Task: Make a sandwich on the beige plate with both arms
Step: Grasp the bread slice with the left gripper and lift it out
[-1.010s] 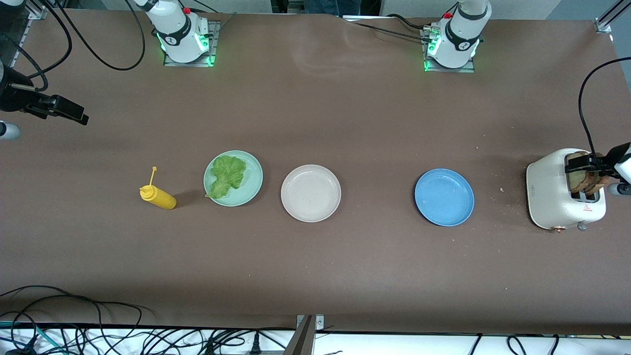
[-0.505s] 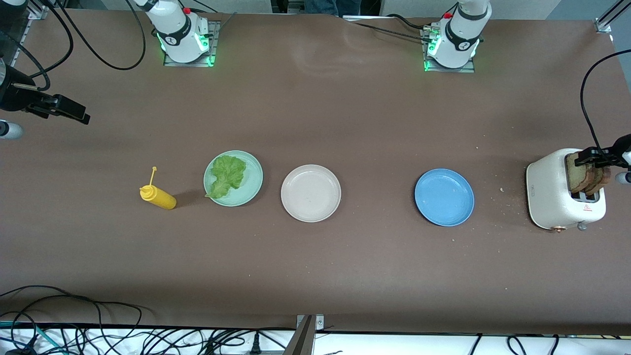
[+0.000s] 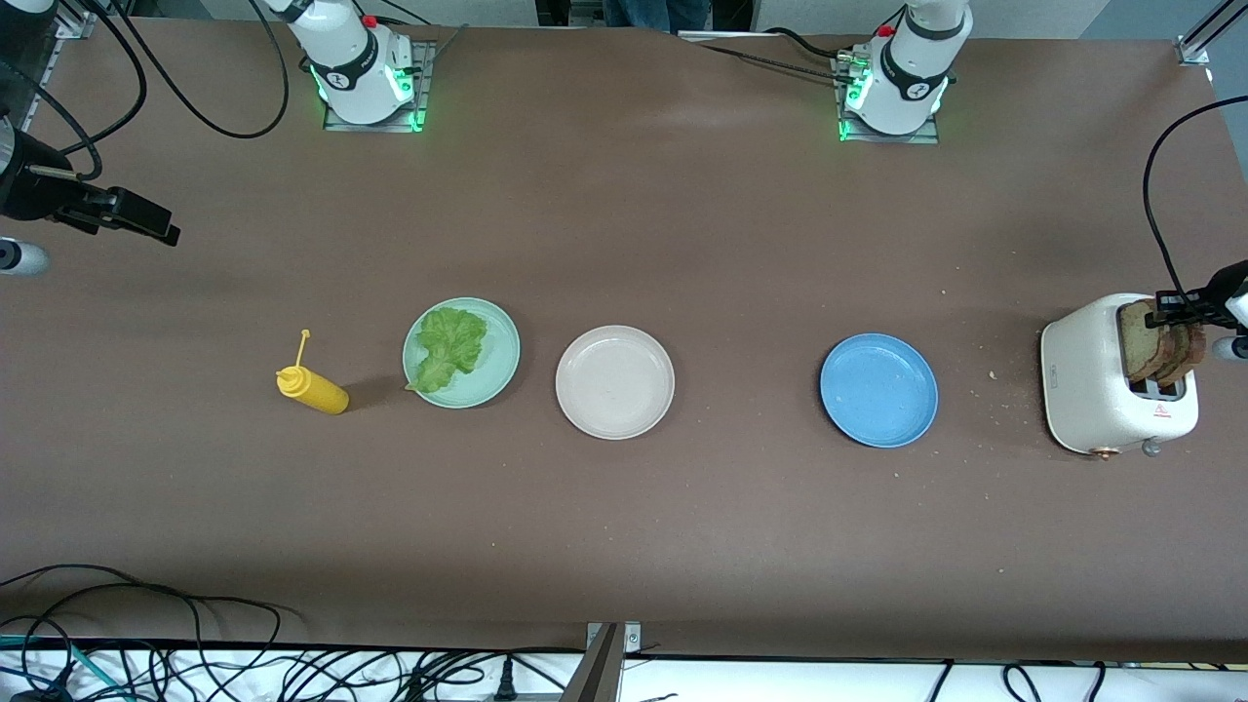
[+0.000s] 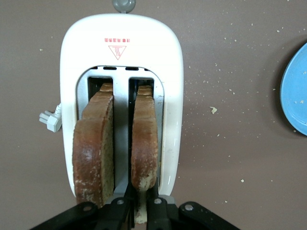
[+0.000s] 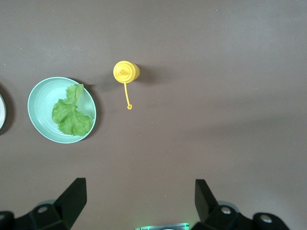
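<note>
While the beige plate (image 3: 614, 381) sat bare between the green plate (image 3: 461, 352) with its lettuce leaf (image 3: 448, 346) and the blue plate (image 3: 878, 390), the left gripper (image 4: 139, 211) was pinched tight on one bread slice (image 4: 145, 142) in the toaster (image 3: 1111, 380). The right gripper (image 5: 139, 199) waited wide open and empty, high over the right arm's end of the table.

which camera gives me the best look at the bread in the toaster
The left wrist view: it looks straight down on both bread slices standing in the toaster slots, with the left gripper shut on one slice's edge. The front view shows them small at the table's edge. The right wrist view doesn't show them.
</note>
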